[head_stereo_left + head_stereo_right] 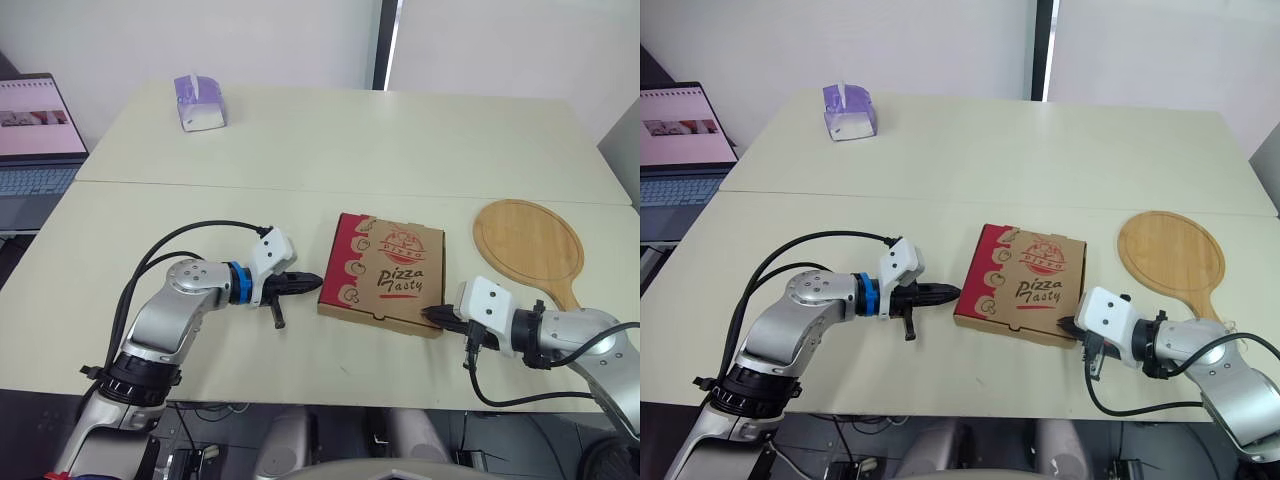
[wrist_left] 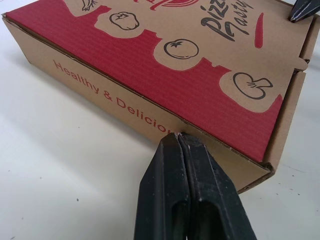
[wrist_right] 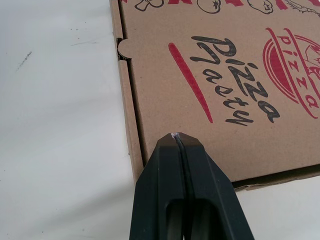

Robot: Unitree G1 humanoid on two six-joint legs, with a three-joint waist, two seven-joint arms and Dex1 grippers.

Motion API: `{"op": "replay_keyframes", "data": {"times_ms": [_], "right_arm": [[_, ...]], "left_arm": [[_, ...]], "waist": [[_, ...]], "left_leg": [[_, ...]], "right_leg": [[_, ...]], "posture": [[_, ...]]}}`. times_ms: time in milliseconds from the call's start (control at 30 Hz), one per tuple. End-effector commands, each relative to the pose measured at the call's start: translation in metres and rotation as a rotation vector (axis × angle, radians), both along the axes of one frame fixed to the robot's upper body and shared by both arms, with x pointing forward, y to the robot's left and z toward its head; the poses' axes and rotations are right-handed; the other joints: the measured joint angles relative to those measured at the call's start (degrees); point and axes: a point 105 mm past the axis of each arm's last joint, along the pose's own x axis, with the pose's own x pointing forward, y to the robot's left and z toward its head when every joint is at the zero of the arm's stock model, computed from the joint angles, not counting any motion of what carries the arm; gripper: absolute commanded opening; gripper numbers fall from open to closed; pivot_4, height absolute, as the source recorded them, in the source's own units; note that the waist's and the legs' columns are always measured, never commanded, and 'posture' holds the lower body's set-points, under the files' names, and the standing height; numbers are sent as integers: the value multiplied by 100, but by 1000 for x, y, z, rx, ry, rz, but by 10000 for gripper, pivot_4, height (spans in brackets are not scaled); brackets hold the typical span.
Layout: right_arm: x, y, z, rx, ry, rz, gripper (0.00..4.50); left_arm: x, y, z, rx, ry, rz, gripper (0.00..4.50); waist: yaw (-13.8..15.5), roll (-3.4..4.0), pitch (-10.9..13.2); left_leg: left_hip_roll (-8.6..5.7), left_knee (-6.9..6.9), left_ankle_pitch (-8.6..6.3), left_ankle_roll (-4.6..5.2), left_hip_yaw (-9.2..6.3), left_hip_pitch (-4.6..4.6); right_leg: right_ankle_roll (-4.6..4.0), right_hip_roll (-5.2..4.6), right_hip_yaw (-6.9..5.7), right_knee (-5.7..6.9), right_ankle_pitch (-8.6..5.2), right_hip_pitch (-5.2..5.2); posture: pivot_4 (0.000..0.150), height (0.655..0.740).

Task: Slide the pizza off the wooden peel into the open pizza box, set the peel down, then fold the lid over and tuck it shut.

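Observation:
The pizza box lies closed on the cream table, its brown and red lid printed "Pizza Tasty". My left gripper is shut, its tip touching the box's left side wall. My right gripper is shut too, its tip resting on the lid's near right corner. The round wooden peel lies flat and bare on the table, to the right of the box. The pizza is hidden.
A purple and white tissue pack stands at the far left of the table. A laptop sits beyond the table's left edge. A seam runs across the table between its two halves.

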Motion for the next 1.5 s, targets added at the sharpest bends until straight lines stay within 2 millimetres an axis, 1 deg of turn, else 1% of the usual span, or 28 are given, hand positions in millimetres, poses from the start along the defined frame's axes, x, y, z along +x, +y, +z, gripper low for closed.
{"op": "replay_keyframes", "data": {"times_ms": [33, 100, 267, 367, 433, 500, 567, 633, 733, 833, 867, 900, 1000, 1067, 1167, 1267, 1333, 1500], "right_arm": [[4, -8, 3, -22, -18, -27, 128], [5, -10, 7, -6, -33, -36, 128], [12, -16, 28, 85, -78, -84, 128], [17, -26, 43, 138, -101, -138, 128], [22, -36, 49, 140, -118, -180, 128], [25, -49, 48, 99, -134, -216, 128], [26, -56, 45, 70, -129, -234, 128], [24, -57, 42, 64, -118, -233, 128], [22, -56, 40, 62, -114, -228, 128], [23, -63, 44, 59, -132, -246, 128], [23, -65, 44, 58, -135, -249, 128], [23, -69, 46, 50, -150, -256, 128], [19, -96, 47, 0, -160, -285, 128], [16, -116, 45, -43, -148, -312, 128], [14, -146, 41, -122, -157, -347, 128], [13, -173, 36, -121, -132, -401, 128], [14, -190, 33, -156, -151, -420, 128], [10, -214, 26, -189, -143, -416, 128]], "left_arm": [[-13, -21, 5, -28, -15, -92, 0], [-13, -22, 6, -29, -15, -93, 0], [-15, -23, 5, -32, -10, -95, 0], [-16, -23, 4, -31, -7, -93, 0], [-17, -23, 4, -33, -6, -93, 0], [-17, -26, 4, -39, -4, -94, 0], [-17, -29, 4, -45, -7, -96, 0], [-15, -29, 4, -45, -16, -91, 0], [-11, -21, 7, -36, -25, -64, 0], [-10, 3, 13, 3, -42, -12, 0], [-9, 7, 14, 14, -47, -1, 0], [-6, 17, 15, 43, -65, 40, 0], [8, 64, 26, 106, -134, 225, 0], [9, 96, 27, 150, -136, 341, 0], [8, 128, 30, 197, -151, 468, 0], [3, 155, 34, 241, -192, 567, 0], [-1, 165, 33, 250, -201, 603, 0], [-9, 172, 26, 270, -190, 615, 0]], "waist": [[10, 0, 0], [28, 0, 0], [87, 5, 6], [111, 11, 10], [113, 12, 11], [113, 12, 11], [113, 13, 11], [114, 13, 11], [115, 14, 12], [107, 16, 14], [96, 18, 15], [95, 20, 16], [106, 23, 18], [109, 22, 19], [109, 25, 21], [109, 25, 22], [109, 26, 22], [104, 42, 32]], "left_leg": [[-1, 0, 0, 0, 0, 0], [-3, 0, 0, 0, 0, -1], [-8, 0, 0, -1, 0, -8], [-7, -3, 0, 0, 0, -10], [-7, -3, -1, 2, 1, -11], [-7, -4, -2, 4, 1, -11], [-7, -4, -4, 6, 1, -12], [-7, -5, -4, 7, 1, -12], [-7, -5, -4, 7, 1, -12], [-7, -5, -4, 7, 2, -13], [-7, -7, -3, 6, 3, -14], [-7, -7, -3, 6, 5, -19], [-6, -8, -3, 6, 6, -21], [-7, -11, -3, 6, 6, -21], [-7, -13, -5, 8, 8, -21], [-7, -13, -5, 9, 12, -20], [-7, -14, -5, 8, 13, -19], [-7, -14, -5, 8, 21, -17]], "right_leg": [[0, -1, 0, 0, 0, 0], [0, -3, 0, -1, 0, 0], [0, -8, -1, -3, 0, -5], [0, -8, -2, -1, 0, -11], [0, -8, -2, -1, 0, -11], [0, -8, -2, -2, 0, -11], [0, -8, -2, -2, 0, -11], [0, -8, -2, -2, 0, -11], [-1, -8, -2, -1, 0, -12], [0, -8, -1, 0, 0, -15], [-1, -8, -1, 2, 0, -22], [-1, -8, 1, 4, 0, -30], [-1, -8, 1, 4, 0, -32], [-1, -8, 0, 1, 0, -32], [-1, -9, 1, -1, 0, -33], [-1, -13, 1, -1, 0, -33], [-2, -15, 1, 0, -1, -33], [-5, -21, 1, 1, -1, -34]], "posture": [[1500, 7251], [1500, 7251], [1500, 7251], [1500, 7251], [1500, 7251], [1500, 7251], [1500, 7251], [1500, 7251], [1500, 7251], [1500, 7251], [1500, 7251], [1500, 7251], [1500, 7251], [1500, 7251], [1500, 7251], [1500, 7251], [1500, 7251], [1500, 7251]]}}
